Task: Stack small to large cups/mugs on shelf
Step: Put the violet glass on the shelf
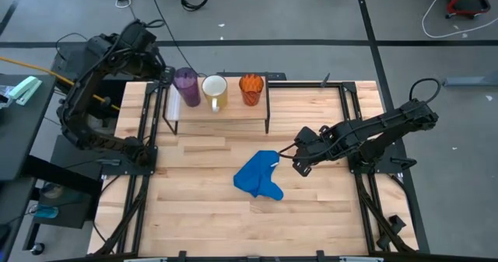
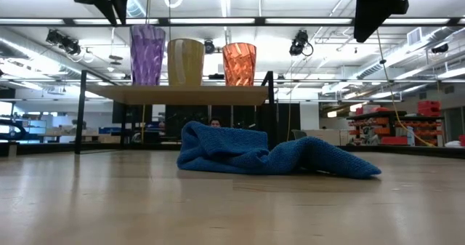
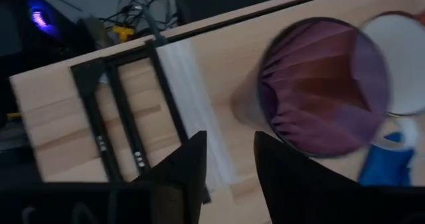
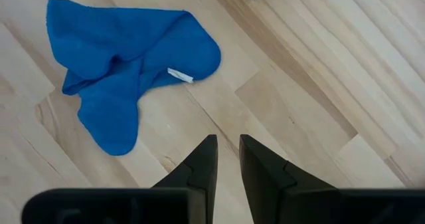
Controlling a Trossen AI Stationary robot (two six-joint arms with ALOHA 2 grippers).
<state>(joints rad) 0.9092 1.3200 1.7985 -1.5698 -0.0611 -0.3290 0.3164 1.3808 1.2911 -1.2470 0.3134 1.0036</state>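
Observation:
The purple tumbler (image 1: 187, 86), the yellow mug (image 1: 215, 92) and the orange cup (image 1: 250, 89) stand upright in a row, each on its base, on the shelf (image 1: 222, 113). In the low view they show as the tumbler (image 2: 147, 54), the mug (image 2: 186, 62) and the cup (image 2: 239, 63) on the board (image 2: 182, 94). My left gripper (image 1: 166, 77) is open and empty, above the shelf's white-strip end (image 3: 189, 78), beside the tumbler (image 3: 325, 84). My right gripper (image 1: 296, 165) hangs slightly open and empty over the table, right of the blue cloth (image 1: 258, 176).
The crumpled blue cloth (image 4: 126, 58) lies on the tabletop in front of the shelf, also seen in the low view (image 2: 254, 154). Black frame rails (image 1: 144, 122) run along the table's left and right sides. Bare wood lies near the front edge.

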